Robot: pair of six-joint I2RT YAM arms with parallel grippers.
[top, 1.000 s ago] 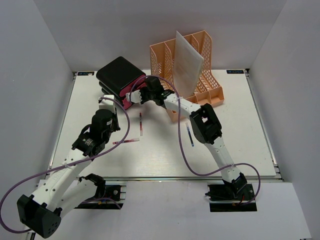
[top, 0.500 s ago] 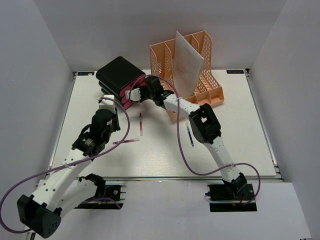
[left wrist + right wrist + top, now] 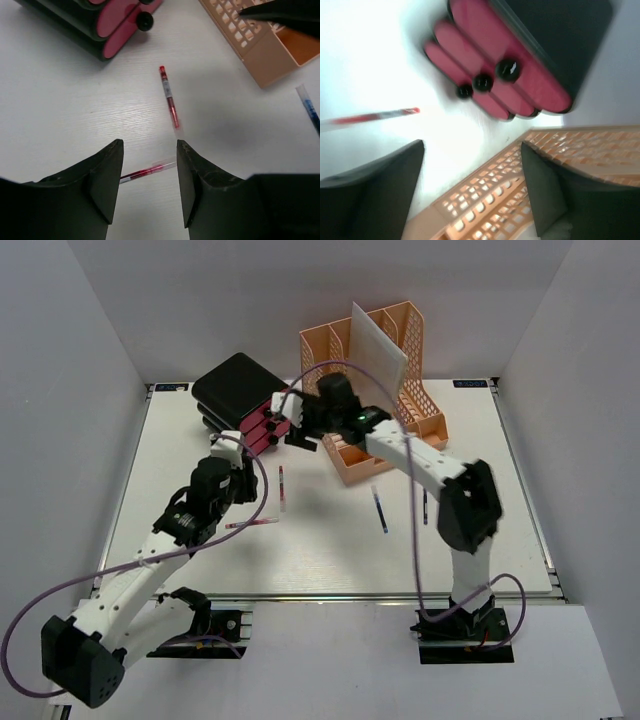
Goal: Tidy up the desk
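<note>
While the sheet [image 3: 375, 365] stands in the rack [image 3: 425, 425] and the drawers [image 3: 235, 390] sit at the far left, the desk [image 3: 480, 540], spread before both arm bases, has loose pens on it: red pen [image 3: 283, 488], second red pen [image 3: 252, 524], blue pen [image 3: 380, 510] (possibly a dark one beside it). Left gripper [image 3: 148, 165]: jaws apart, empty, over the second red pen. Right gripper [image 3: 472, 165]: jaws apart, empty, beside the drawers. Judged partway; pens left to stow.

Left hand [image 3: 148, 150] gaping; right hand [image 3: 472, 150] (blurred) seemingly gaping too.
</note>
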